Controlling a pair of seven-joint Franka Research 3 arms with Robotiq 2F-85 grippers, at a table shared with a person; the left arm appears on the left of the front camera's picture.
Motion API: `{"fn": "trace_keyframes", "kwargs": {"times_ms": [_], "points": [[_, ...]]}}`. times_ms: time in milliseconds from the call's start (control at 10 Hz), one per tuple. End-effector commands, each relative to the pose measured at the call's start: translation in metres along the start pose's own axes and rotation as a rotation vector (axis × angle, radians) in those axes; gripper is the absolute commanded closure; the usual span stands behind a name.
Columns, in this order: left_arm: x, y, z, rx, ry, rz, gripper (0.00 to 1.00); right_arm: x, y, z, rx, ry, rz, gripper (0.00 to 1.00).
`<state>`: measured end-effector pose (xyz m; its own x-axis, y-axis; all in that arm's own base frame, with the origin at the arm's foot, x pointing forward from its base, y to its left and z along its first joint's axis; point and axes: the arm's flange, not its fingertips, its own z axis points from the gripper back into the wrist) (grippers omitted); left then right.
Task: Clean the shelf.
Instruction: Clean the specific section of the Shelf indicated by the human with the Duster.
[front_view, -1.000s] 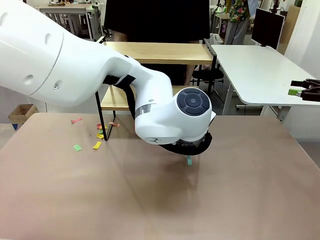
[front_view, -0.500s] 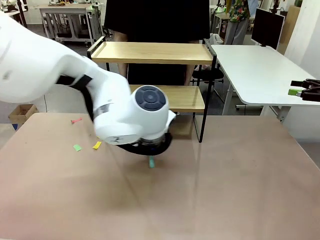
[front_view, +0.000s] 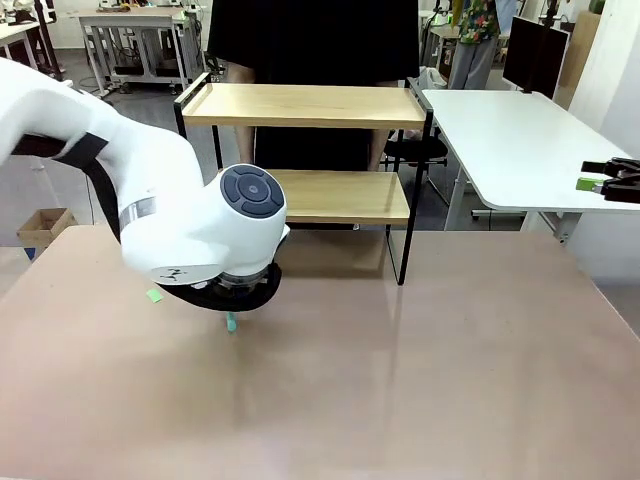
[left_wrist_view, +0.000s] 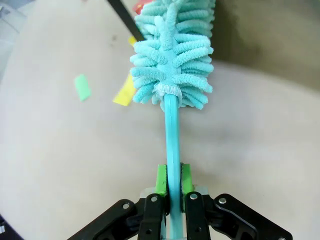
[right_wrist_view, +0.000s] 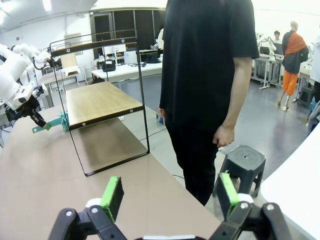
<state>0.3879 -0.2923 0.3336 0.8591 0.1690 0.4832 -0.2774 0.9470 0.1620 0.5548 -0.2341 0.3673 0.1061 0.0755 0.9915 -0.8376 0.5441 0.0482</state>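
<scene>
Your left gripper (left_wrist_view: 170, 176) is clamped on the thin teal handle of the duster (left_wrist_view: 172, 60), low in the middle of its wrist frame. Lay the fluffy head flat and drag it slowly over the green scrap (left_wrist_view: 82, 86) and yellow scrap (left_wrist_view: 125, 92) at upper left rather than flicking them. The shelf (front_view: 300, 105) stands at upper centre of the front frame, on the far edge of the brown table (front_view: 450, 360), both boards looking bare. Your right gripper (right_wrist_view: 170, 195) hangs with jaws spread wide, holding nothing, with a person (right_wrist_view: 210, 75) in black beside the shelf and a white table (front_view: 510, 140) at the front frame's upper right.
</scene>
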Motion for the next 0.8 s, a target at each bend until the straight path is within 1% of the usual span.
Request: {"fn": "trace_keyframes", "kwargs": {"times_ms": [0, 100, 200, 300, 400, 600, 700], "points": [[-0.002, -0.001, 0.016, 0.046, -0.046, -0.002, 0.87, 0.004, 0.001, -0.001, 0.002, -0.002, 0.006, 0.00], [-0.003, -0.004, 0.024, 0.026, -0.088, 0.004, 0.87, 0.004, 0.001, -0.001, 0.002, -0.002, 0.006, 0.00], [-0.001, 0.001, 0.007, 0.021, -0.014, -0.005, 0.87, 0.004, 0.001, -0.001, 0.002, -0.002, 0.006, 0.00], [-0.001, 0.001, 0.007, 0.021, -0.014, -0.005, 0.87, 0.004, 0.001, -0.001, 0.002, -0.002, 0.006, 0.00], [-0.005, -0.005, 0.019, 0.017, -0.033, -0.018, 0.87, 0.004, 0.001, -0.001, 0.002, -0.002, 0.006, 0.00], [-0.006, 0.001, 0.042, -0.172, -0.037, -0.087, 0.87, 0.004, 0.001, -0.001, 0.002, -0.002, 0.006, 0.00], [-0.005, 0.007, 0.047, -0.228, -0.028, -0.125, 0.87, 0.004, 0.001, -0.001, 0.002, -0.002, 0.006, 0.00]]}}
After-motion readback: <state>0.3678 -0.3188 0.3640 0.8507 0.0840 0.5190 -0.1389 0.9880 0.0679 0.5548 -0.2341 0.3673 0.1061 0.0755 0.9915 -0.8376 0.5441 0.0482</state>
